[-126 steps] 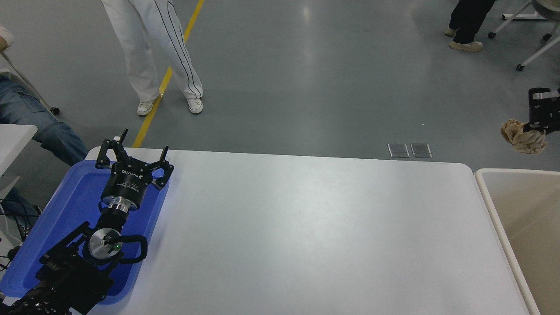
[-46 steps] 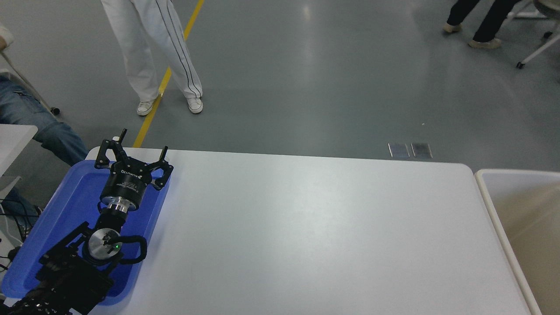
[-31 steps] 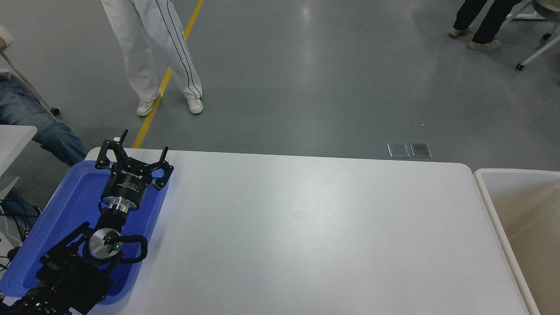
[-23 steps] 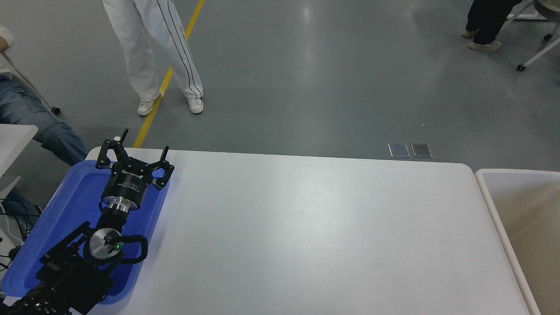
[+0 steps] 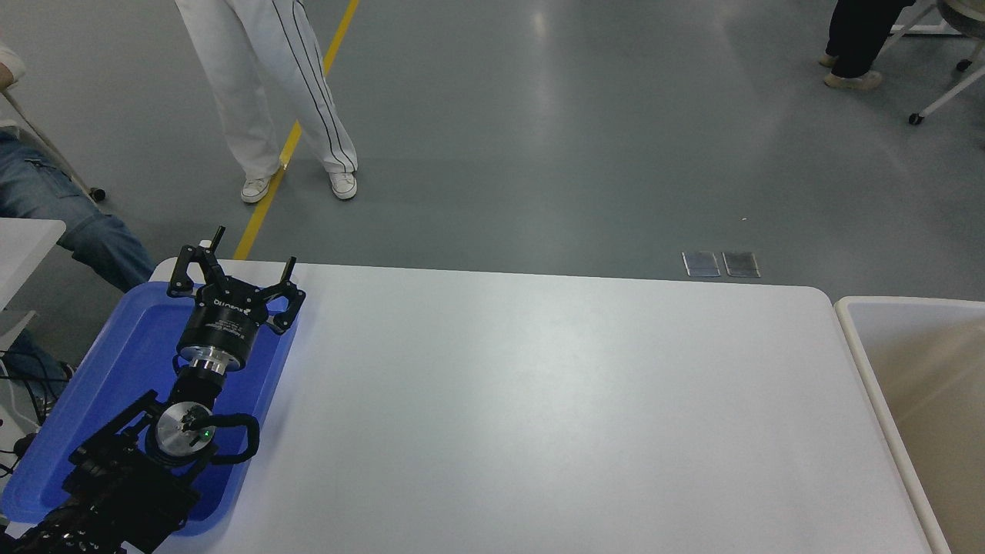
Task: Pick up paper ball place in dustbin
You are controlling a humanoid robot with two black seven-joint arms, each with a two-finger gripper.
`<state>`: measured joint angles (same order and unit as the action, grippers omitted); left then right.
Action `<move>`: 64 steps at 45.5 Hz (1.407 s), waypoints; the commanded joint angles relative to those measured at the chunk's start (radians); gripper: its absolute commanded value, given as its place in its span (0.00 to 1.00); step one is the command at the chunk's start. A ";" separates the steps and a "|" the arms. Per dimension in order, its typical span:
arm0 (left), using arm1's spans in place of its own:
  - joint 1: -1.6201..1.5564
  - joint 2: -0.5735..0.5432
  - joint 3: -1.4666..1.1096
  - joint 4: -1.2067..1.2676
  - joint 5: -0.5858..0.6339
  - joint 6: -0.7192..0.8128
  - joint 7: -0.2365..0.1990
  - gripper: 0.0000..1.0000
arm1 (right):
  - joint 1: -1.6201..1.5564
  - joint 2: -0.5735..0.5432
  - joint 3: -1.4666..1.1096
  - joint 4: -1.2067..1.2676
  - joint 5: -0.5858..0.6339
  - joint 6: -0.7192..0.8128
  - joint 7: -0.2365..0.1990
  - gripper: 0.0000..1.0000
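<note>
Dustbin [image 5: 850, 338] shows only as a slice at the lower right of the frame: its cream rim runs from the right edge down toward the bottom corner, with the beige inside beyond it. What I can see of that inside holds no paper ball, and the ball appears nowhere in the frame.

Going from the left: at the left edge a person [image 5: 73, 223] in blue jeans sits beside the corner of another white surface. Below that, at the lower left, a blue tray [image 5: 115, 362] lies on the tabletop [image 5: 539, 408] with its long side angled toward the upper right. My left arm [image 5: 146, 469] comes in from the bottom left corner and lies over the tray, pointing away from the camera. My left jaws [image 5: 235, 271] are spread wide and grip nothing; the fingertips reach past the tray's far end to the tabletop's far edge.

At the upper left a person in white trousers [image 5: 269, 85] and white shoes stands on the grey floor, close to a yellow line [image 5: 296, 127] that slants down toward the tabletop's far left corner.

Across the middle of the frame is the white tabletop. Above its far edge, right of centre, two small plates [image 5: 721, 264] are set into the floor. At the upper right stand dark trouser legs [image 5: 854, 31] and the wheeled legs of a chair [image 5: 935, 96].

My right arm and its jaws are out of the frame. The dustbin sits just beside the tabletop's right edge.
</note>
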<state>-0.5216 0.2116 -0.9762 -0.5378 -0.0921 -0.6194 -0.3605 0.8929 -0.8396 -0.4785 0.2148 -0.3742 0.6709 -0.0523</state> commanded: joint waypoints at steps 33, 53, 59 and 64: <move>0.000 0.000 -0.001 -0.001 0.000 0.001 0.000 1.00 | -0.289 0.307 0.124 -0.089 0.155 -0.784 0.006 0.00; 0.000 0.000 -0.001 -0.001 0.000 0.001 0.000 1.00 | -0.298 0.315 0.136 -0.091 0.153 -0.817 0.006 0.00; 0.000 0.000 -0.001 -0.001 0.000 0.001 0.000 1.00 | -0.298 0.313 0.135 -0.091 0.143 -0.832 0.006 0.27; 0.000 0.000 -0.001 0.001 0.000 0.001 0.000 1.00 | -0.298 0.312 0.135 -0.101 0.147 -0.872 0.008 0.80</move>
<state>-0.5215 0.2117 -0.9770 -0.5377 -0.0920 -0.6182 -0.3605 0.5978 -0.5281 -0.3420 0.1245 -0.2263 -0.1492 -0.0461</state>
